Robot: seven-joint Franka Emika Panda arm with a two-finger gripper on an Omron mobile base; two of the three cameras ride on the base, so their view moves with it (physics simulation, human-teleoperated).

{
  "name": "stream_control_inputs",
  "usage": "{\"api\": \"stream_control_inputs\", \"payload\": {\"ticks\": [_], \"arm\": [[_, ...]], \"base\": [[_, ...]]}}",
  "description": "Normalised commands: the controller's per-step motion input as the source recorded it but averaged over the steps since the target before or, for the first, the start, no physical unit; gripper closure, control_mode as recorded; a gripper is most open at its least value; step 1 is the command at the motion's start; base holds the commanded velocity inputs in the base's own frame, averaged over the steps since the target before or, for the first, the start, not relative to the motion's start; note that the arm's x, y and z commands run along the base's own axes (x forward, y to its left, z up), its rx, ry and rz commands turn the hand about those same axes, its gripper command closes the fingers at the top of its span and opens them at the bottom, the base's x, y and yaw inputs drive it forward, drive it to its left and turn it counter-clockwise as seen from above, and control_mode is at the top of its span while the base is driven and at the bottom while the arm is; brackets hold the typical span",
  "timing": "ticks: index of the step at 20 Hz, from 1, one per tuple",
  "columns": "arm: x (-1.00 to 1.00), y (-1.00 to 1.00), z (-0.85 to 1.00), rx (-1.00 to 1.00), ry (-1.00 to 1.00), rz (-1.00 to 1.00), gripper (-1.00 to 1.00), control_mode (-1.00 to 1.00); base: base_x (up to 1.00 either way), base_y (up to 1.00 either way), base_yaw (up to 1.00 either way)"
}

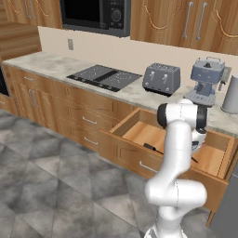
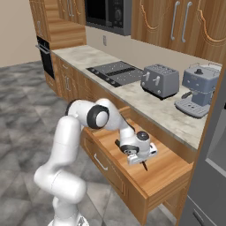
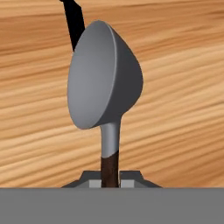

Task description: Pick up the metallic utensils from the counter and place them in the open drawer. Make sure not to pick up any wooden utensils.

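1. the arm reaches forward and down over the open drawer [image 2: 163, 170], which is pulled out from the cabinet front below the bench [image 2: 132, 95] that carries the stovetop [image 2: 115, 72], the toaster [image 2: 160, 80] and the coffee machine [image 2: 197, 90].
2. the gripper [image 3: 110, 183] hangs above the light wood floor of the drawer, roughly mid-width, wrist turned down toward it.
3. the fingers [image 3: 92, 183] are pressed together on the dark brown handle of a metallic spoon [image 3: 103, 83]. in the hand view the handle rises between the two tips and joins a grey neck and a rounded grey bowl.
4. the spoon bowl is seen against the drawer floor. whether it touches the wood or hangs clear cannot be told.
5. a slim dark utensil [image 1: 153, 148] lies inside the drawer near its front wall, toward the left end in the left base view. its far end is hidden behind the arm.
6. in the hand view a thin black strip [image 3: 74, 22] shows on the drawer floor beyond the spoon bowl. what it belongs to cannot be told.
7. in the right base view a short dark tip [image 2: 144, 166] points down from under the gripper toward the drawer floor.
8. the drawer front carries a metal bar handle [image 2: 100, 162]. the neighbouring drawers are closed.
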Motion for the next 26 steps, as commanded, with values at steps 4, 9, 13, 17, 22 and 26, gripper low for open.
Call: {"api": "stream_control_inputs", "payload": {"ticks": [4,9,13,17,22,26], "arm": [[0.30,-0.19,-0.15,0.00,0.02,0.00,1.00,-1.00],[0.29,-0.03,-0.14,0.00,0.05,0.00,-1.00,-1.00],[0.01,0.09,0.06,0.00,0.01,-0.01,-1.00,-1.00],[-0.05,0.00,0.82,0.00,0.00,0.00,-1.00,-1.00],[-0.55,0.00,1.00,0.13,0.03,0.01,-1.00,-1.00],[-0.68,0.00,1.00,0.07,0.00,-0.02,-1.00,-1.00]], "base": [[0.00,0.00,0.00],[0.00,0.00,0.00],[0.00,0.00,0.00],[0.00,0.00,0.00],[0.00,0.00,0.00],[0.00,0.00,0.00]]}}
